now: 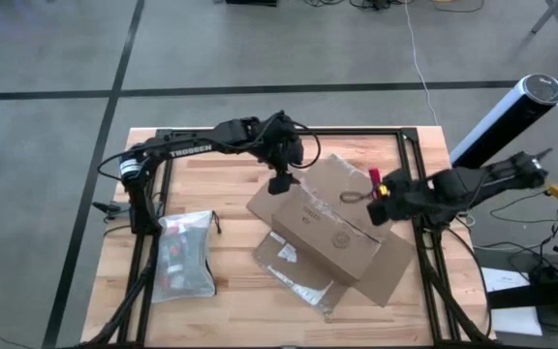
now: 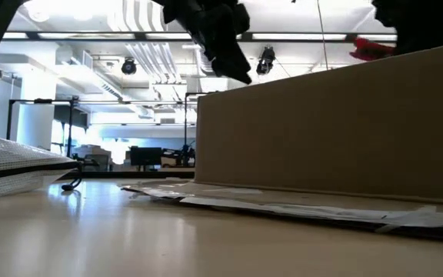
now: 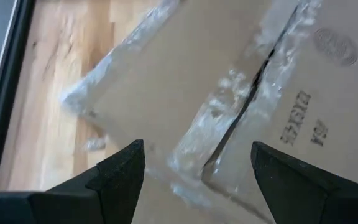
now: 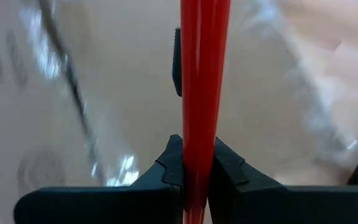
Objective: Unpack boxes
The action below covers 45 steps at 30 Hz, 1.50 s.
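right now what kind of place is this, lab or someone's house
Most likely a lab or open-plan workshop, not a house. The low view shows exposed ceiling ducts and rows of desks with monitors behind the wooden table. From above, the floor is smooth grey concrete marked with dark lines, with cables trailing.

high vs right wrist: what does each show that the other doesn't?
High view only: the whole table, the left end effector open over the cardboard box, the zip pouch and a flattened taped sheet beside the box. Right wrist only: the right end effector shut on the red utility knife, seen close up. Both: the knife over the box's taped top.
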Motion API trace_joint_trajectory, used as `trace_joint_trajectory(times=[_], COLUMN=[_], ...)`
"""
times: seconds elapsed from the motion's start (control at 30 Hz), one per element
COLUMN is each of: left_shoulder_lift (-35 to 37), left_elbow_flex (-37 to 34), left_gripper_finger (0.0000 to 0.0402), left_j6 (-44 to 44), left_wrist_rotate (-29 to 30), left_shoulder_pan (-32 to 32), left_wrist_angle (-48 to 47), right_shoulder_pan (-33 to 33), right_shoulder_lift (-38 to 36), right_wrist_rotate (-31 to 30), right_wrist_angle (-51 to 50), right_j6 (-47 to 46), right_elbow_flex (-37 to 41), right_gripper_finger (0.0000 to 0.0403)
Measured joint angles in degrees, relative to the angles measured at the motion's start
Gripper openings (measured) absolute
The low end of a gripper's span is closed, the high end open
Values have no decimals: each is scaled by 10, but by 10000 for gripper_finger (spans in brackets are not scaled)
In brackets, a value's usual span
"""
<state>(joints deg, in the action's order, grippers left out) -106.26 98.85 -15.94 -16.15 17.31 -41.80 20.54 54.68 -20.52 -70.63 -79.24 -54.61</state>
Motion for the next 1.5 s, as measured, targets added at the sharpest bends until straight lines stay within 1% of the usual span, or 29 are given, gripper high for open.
trace_joint_trajectory(times=[0.17,0.37,0.47,0.6,0.77,0.9,1.0,1.13,1.27,1.4,1.5], left_shoulder_lift=[-8,-26,-33,-33,-24,-21,-21,-21,-21,-21,-21], left_elbow_flex=[0,0,0,0,0,0,0,0,0,0,0], left_gripper_finger=[274,274,274,274,274,274,274,274,274,275,275], left_j6=[-3,-3,-3,-3,0,4,10,15,15,20,26], left_wrist_rotate=[-13,-35,-39,-40,-39,-39,-40,-39,-40,-40,-40], left_shoulder_pan=[4,7,6,7,7,6,5,5,5,3,1], left_wrist_angle=[17,16,14,16,15,7,3,3,2,2,2], right_shoulder_pan=[88,162,180,175,147,112,75,17,-48,-112,-161], right_shoulder_lift=[11,20,38,67,91,93,93,92,92,92,92], right_wrist_rotate=[7,55,72,77,63,25,-10,-64,-108,-125,-132], right_wrist_angle=[-17,-15,-25,-28,-30,-27,-25,-5,67,159,181], right_j6=[-100,-158,-169,-170,-181,-186,-170,-129,-67,21,61], right_elbow_flex=[13,14,18,40,75,93,98,99,99,99,99], right_gripper_finger=[15,15,15,15,15,15,15,15,15,15,15])
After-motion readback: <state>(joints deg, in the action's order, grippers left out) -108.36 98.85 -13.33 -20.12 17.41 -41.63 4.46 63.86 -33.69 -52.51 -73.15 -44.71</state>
